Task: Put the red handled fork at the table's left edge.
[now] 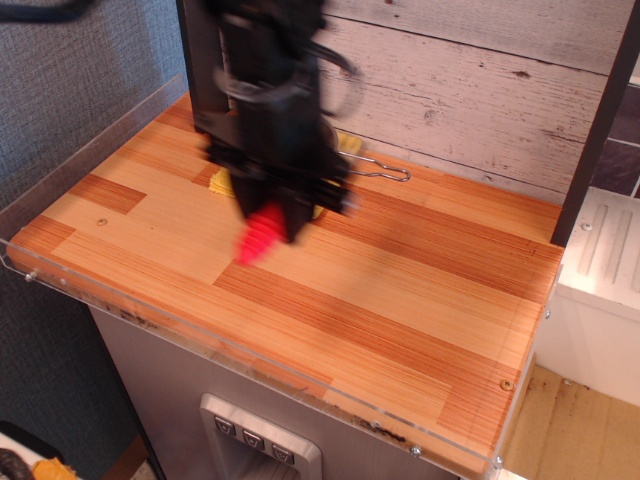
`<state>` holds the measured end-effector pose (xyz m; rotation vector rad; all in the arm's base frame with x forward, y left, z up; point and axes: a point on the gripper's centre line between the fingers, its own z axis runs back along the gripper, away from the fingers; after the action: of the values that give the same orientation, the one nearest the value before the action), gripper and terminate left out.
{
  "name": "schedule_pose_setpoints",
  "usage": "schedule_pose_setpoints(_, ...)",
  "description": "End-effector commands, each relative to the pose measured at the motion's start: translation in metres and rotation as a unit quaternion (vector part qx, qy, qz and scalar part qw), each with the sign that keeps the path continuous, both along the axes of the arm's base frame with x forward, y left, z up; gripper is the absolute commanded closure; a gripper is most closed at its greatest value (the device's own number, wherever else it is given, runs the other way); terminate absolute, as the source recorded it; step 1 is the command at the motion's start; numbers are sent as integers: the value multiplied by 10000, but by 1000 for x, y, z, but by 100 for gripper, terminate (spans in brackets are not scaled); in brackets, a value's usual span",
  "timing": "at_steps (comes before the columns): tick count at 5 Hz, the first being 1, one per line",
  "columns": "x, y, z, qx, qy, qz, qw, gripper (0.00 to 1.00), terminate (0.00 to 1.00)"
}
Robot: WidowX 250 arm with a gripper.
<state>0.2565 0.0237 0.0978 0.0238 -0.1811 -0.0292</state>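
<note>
Claw clamped on red handled fork, handle poking down-left, carried clear of tabletop at upper centre of frame so nothing drags en route.

Whitewashed wood planks back the far edge, grey textured wall flanks the left edge, white unit stands beyond the right edge.

Single view. We look down from above and in front of the bench, facing its near acrylic-rimmed corner and the whitewashed plank wall behind. Medium distance: we take in the whole top, the grey cabinet front below, and some floor at right.
</note>
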Motion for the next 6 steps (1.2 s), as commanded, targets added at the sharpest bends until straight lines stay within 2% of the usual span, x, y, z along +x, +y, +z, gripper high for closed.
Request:
schedule_pose_setpoints(1, 13, 71, -1, 298, -44, 77, 9995, 100, 0)
schedule_pose_setpoints(2, 17, 101, 1, 398, -96, 137, 9991, 100, 0)
schedule_pose_setpoints(3, 11, 135, -4, 345, -15, 564, 9978, 100, 0)
schedule_pose_setpoints(4, 10, 157, -20, 285, 183, 906, 9953, 100, 0)
schedule_pose_setpoints(5, 13, 162, -37, 205, 338, 847, 9956, 100, 0)
schedule_pose_setpoints(6, 22, 158, -54, 178, 373, 351, 9985, 100, 0)
